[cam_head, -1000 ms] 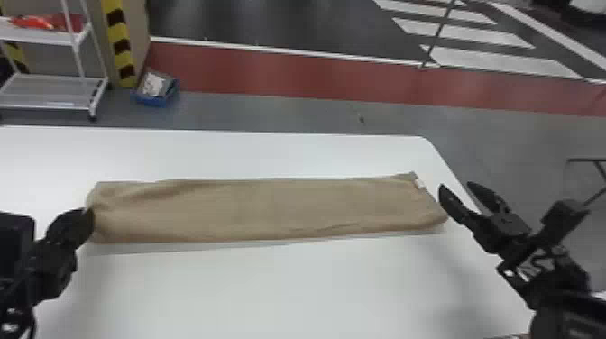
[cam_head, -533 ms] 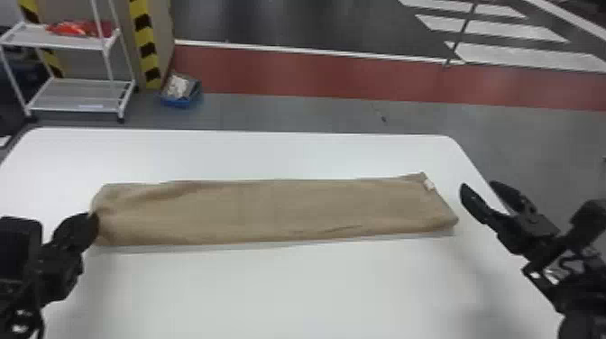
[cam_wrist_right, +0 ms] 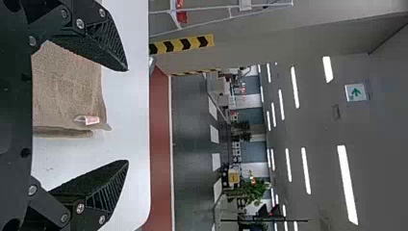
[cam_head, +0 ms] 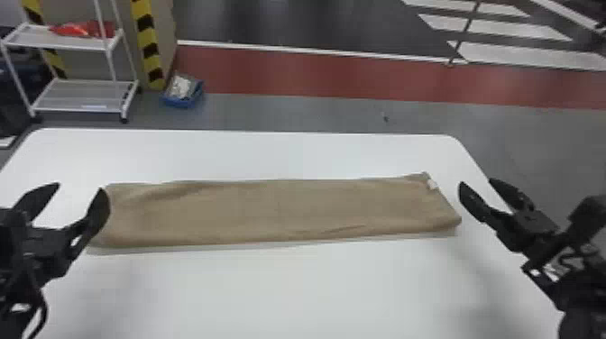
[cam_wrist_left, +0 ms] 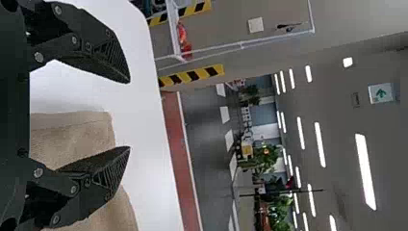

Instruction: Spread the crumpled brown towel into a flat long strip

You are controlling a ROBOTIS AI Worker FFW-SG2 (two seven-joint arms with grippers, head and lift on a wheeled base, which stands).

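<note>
Though closed before, left end effector now wide open by brown towel, right end effector open.

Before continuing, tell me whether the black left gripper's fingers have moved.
Yes: by the left end of the brown towel, the left gripper has opened, its outer finger swinging leftward.

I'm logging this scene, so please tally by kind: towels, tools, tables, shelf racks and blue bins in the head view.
Brown towel: 1
Left tool and right tool: 2
White table: 1
Shelf rack: 1
Blue bin: 1
Total: 6
</note>
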